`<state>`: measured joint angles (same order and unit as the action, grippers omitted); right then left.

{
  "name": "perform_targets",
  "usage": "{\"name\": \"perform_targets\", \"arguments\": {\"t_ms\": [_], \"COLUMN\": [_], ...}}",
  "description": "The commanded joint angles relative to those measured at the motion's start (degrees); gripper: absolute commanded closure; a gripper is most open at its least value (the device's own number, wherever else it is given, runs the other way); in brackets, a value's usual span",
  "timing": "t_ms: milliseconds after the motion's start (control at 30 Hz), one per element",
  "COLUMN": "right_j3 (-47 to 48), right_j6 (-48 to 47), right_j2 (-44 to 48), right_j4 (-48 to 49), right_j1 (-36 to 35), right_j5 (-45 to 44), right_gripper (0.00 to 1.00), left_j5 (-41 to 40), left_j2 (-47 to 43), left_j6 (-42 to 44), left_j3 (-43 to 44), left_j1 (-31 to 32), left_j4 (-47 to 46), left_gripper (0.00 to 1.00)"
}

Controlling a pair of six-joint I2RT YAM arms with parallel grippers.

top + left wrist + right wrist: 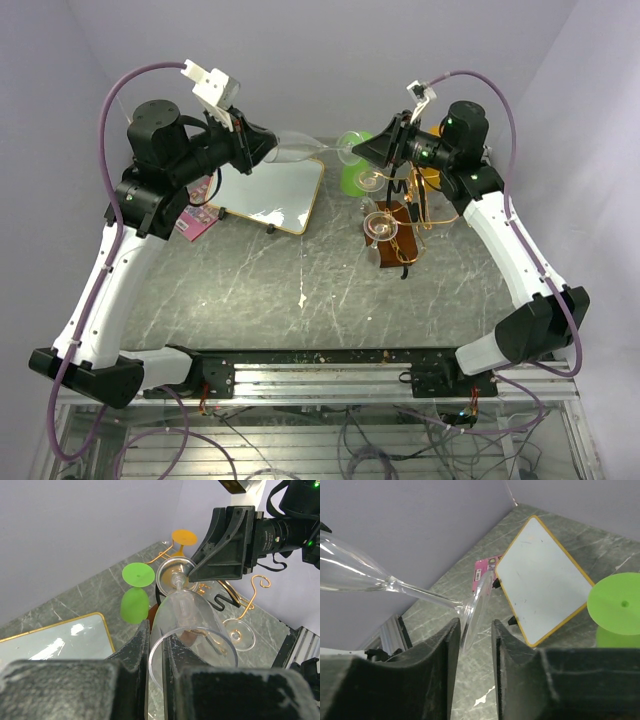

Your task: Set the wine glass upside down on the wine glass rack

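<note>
The left gripper (156, 645) is clamped on the wine glass (187, 615), one finger (135, 655) outside the bowl and the other inside, with the rim wall pinched between them. It holds the glass on its side above the table (300, 290), the bowl at the gripper and the stem running to the right.

At the far end of the stem, the right gripper (476, 630) meets the glass's foot. In the right wrist view the foot is seen edge-on and tilted, lying in the gap between the two fingers (442, 665). The jaws stand a little apart. I cannot tell whether they press on the foot or only straddle it.

The wine glass rack (400, 215) stands just below and beside the right gripper, its gold curled arms rising from a dark brown base. A clear glass (380, 228) hangs on its near side. A green glass (355, 165) and an orange glass (430, 180) are on the far side, feet up in the left wrist view.

To the left of the rack, under the held glass, a white board (270, 195) with a yellow frame is tilted on small black feet. A pink card (195, 222) lies just beside its left edge, near the left arm.
</note>
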<state>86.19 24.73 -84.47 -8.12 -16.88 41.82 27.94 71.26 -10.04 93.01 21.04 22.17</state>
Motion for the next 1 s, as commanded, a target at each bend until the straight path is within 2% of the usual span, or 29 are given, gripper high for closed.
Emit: {"name": "perform_targets", "arguments": {"t_ms": [0, 300, 367, 500, 900, 967], "right_j3": [2.0, 2.3, 2.4, 3.3, 6.2, 6.2], "right_j6": [0.7, 1.5, 1.5, 0.5, -3.2, -4.6], "right_j2": [-0.3, -1.3, -1.3, -1.2, 1.0, 2.0], "right_j4": [0.3, -0.1, -0.3, -1.6, -4.3, -4.8], "right_j1": [-0.5, -1.1, -1.1, -1.0, 5.5, 7.0], "right_j5": [-0.8, -1.5, -2.1, -3.5, -6.3, -7.5], "right_gripper": [0.72, 0.76, 0.81, 0.99, 1.0, 1.0], "left_j5": [1.0, -0.5, -0.6, -0.6, -2.3, -3.6], "left_j2": [0.1, 0.6, 0.6, 0.2, -2.0, -2.8], "left_j6": [0.7, 2.2, 2.5, 3.0, 5.8, 7.6], "left_j3": [0.1, -0.1, -0.2, -0.9, -1.6, -1.7], "left_j1": [0.0, 1.1, 1.3, 1.4, 1.4, 1.4], "left_j4": [-4.6, -4.4, -4.3, -4.2, -0.2, 1.3], "left_gripper": [0.93, 0.93, 0.93, 0.92, 0.48, 0.36]}}
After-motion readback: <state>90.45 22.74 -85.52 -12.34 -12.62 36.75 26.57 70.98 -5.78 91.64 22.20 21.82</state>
